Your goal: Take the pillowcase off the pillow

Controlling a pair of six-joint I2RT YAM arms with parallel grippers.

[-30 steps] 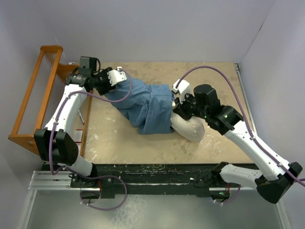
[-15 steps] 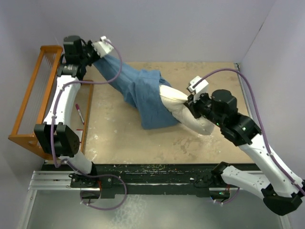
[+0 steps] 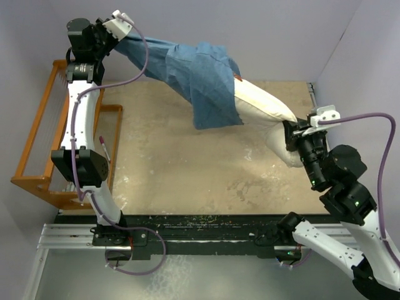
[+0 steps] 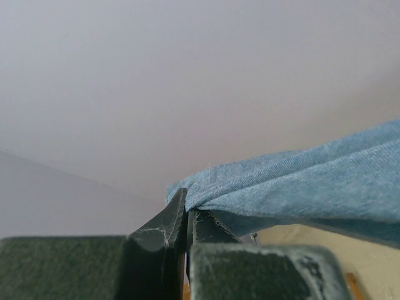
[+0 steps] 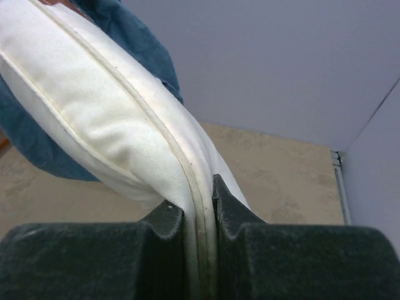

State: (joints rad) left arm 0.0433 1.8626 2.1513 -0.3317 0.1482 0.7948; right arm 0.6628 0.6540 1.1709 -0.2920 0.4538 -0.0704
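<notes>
Top external view: we note the left arm reaching up and back at the far left, above the wooden rack [image 3: 37, 144]. The left gripper [image 3: 120, 30] is pinched tight on one end of the pillowcase [image 3: 200, 75]. The blue cloth runs from that claw to the right in a taut, wrinkled band held in the air over the far part of the table [image 3: 187, 175]. Its open end hangs in loose folds around the left part of the pillow [image 3: 265, 106].

The right end of the pillow is bare, cream-white, and leads to the right gripper [image 3: 289, 130] at the right side of the table. We cannot tell whether the pillow's lower bulge touches the tabletop.

Left wrist view: the left gripper [image 4: 186, 212] shows both fingers pressed together with a bunched edge of the pillowcase [image 4: 312, 181] caught between them.

Right wrist view: the right gripper [image 5: 200, 209] stands narrow, clamped on the piped seam of the pillow [image 5: 100, 106]. The pillowcase [image 5: 134, 37] wraps the far end of the cushion.

Also noted: a red-and-white pen [image 3: 104, 150] lies near the table's left edge, beside the rack.
</notes>
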